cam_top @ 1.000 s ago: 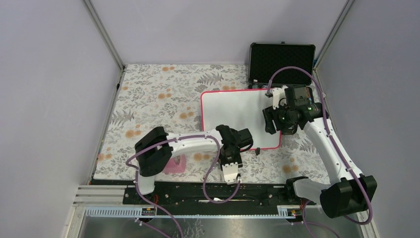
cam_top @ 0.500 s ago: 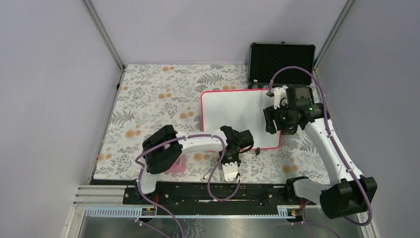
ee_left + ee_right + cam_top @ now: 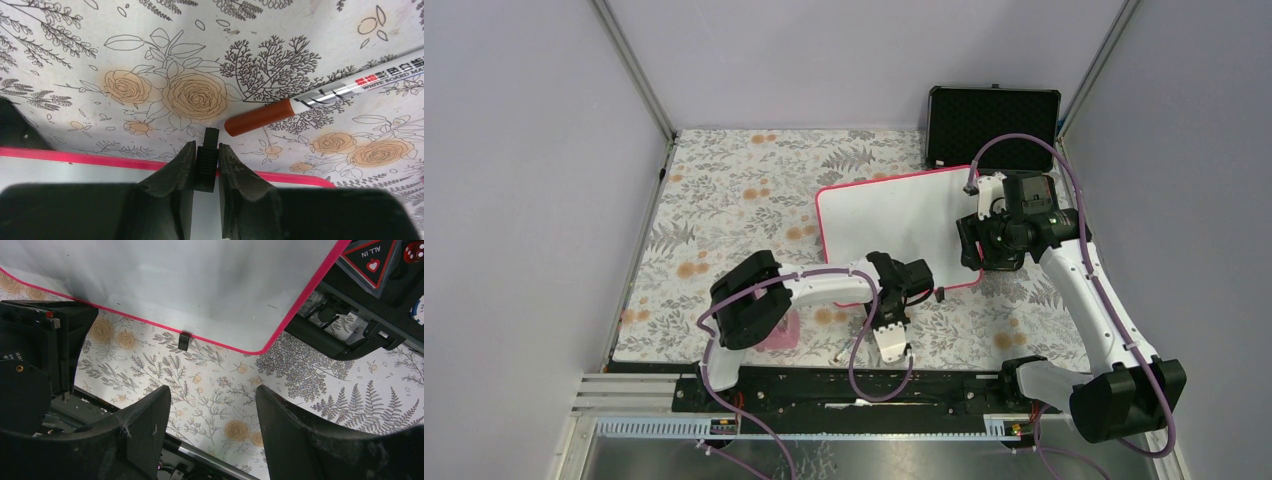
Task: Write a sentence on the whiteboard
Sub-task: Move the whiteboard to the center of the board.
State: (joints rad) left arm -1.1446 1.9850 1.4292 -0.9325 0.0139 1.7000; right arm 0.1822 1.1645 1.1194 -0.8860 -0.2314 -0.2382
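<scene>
From above, the whiteboard (image 3: 889,225) lay skewed on the flowered cloth (image 3: 744,200), just in front of the black case (image 3: 994,120). The left gripper (image 3: 924,290) was at its near edge and the right gripper (image 3: 976,250) hung over its right end.

The left wrist view showed the fingers (image 3: 182,167) pinched tight on one black foot (image 3: 210,136) of the board. A capped marker (image 3: 320,100) lay loose on the cloth just beside it.

In the right wrist view the fingers (image 3: 145,425) stood well apart and held nothing. The board's face looked blank.

By my judgement no writing had begun. The marker was yet to be picked up and uncapped, and the whole sentence remained to be written.
</scene>
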